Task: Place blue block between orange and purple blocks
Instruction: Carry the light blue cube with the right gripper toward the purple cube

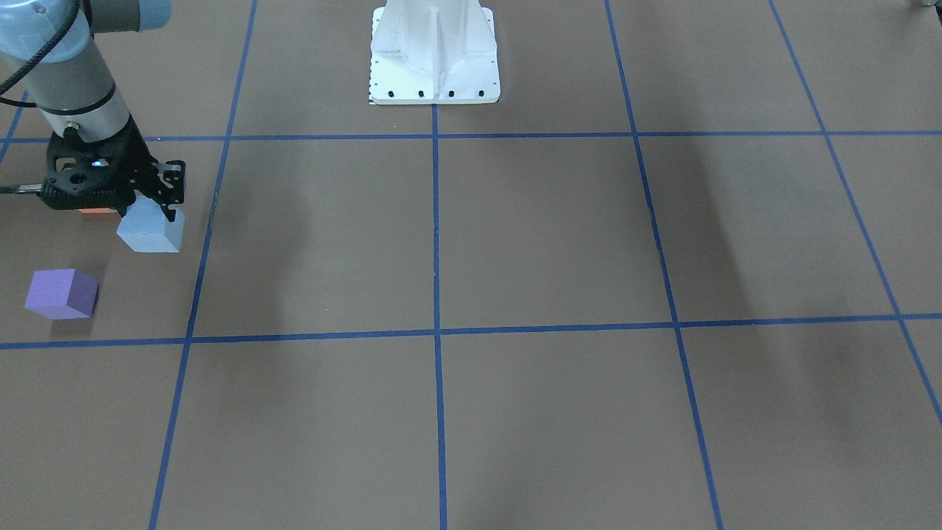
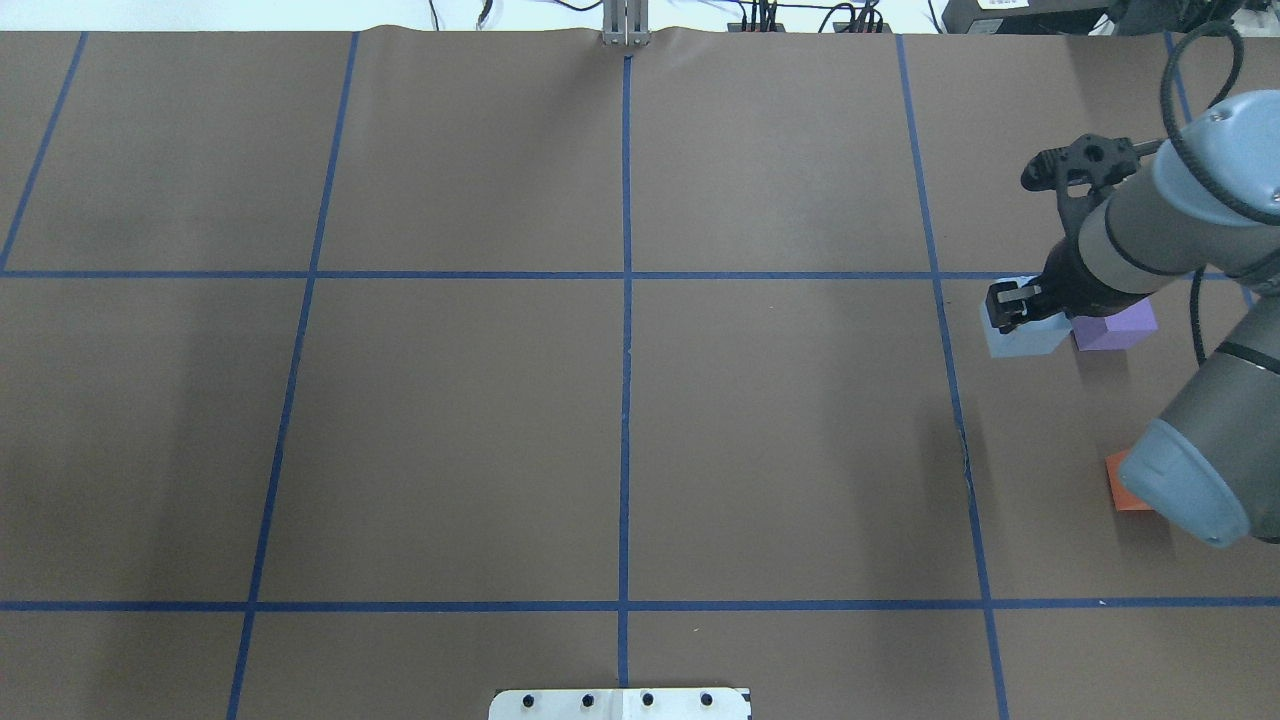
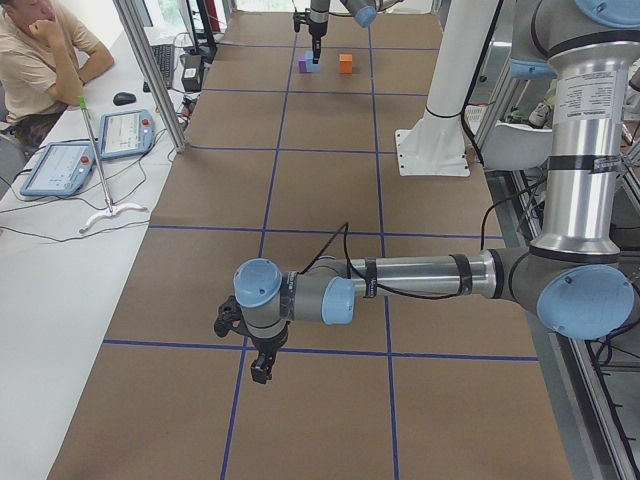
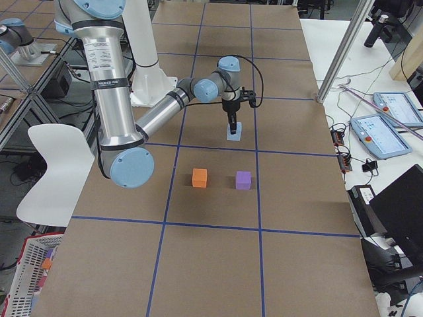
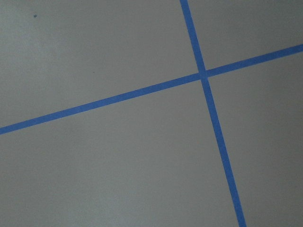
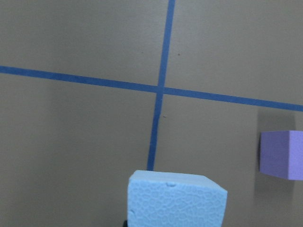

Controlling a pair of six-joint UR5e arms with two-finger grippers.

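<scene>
My right gripper (image 1: 158,200) is shut on the light blue block (image 1: 151,232) and holds it low over the brown table. It also shows in the overhead view (image 2: 1012,305) with the blue block (image 2: 1020,338) under it. The purple block (image 2: 1117,326) lies just to the right of the blue block there, and shows in the front view (image 1: 62,293). The orange block (image 2: 1122,487) sits nearer the robot, partly hidden by my right arm's elbow. In the exterior right view the blue block (image 4: 234,132) is beyond the orange (image 4: 199,177) and purple (image 4: 243,180) blocks. My left gripper (image 3: 260,368) hovers over the table far away; I cannot tell if it is open or shut.
The white robot base (image 1: 434,62) stands at the middle of the table's robot side. Blue tape lines (image 2: 626,350) divide the table into squares. An operator (image 3: 40,60) sits at a side bench with tablets (image 3: 125,130). A metal post (image 3: 150,70) stands by the table edge.
</scene>
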